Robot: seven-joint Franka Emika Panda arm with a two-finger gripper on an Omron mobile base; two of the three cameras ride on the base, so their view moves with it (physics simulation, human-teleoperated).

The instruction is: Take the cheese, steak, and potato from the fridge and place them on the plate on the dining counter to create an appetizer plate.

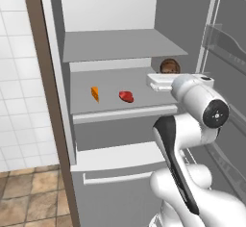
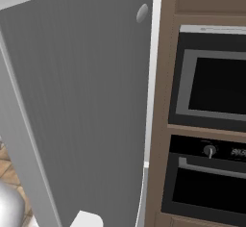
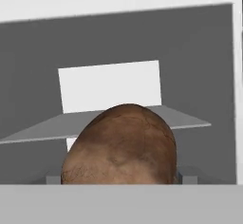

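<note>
Open fridge [image 1: 57, 53], pale grey shelves, white tile wall to its left. On middle shelf: cheese [image 1: 95, 94] far left, steak [image 1: 126, 96] just right of it, w/ free shelf around each. Gripper jaws wide apart, holding potato.

Open fridge [image 1: 57, 53], cheese [image 1: 95, 94] and steak [image 1: 126, 96] mid-frame on a shelf, potato [image 1: 169, 66] right of them behind the white arm [image 1: 192, 94]
</note>
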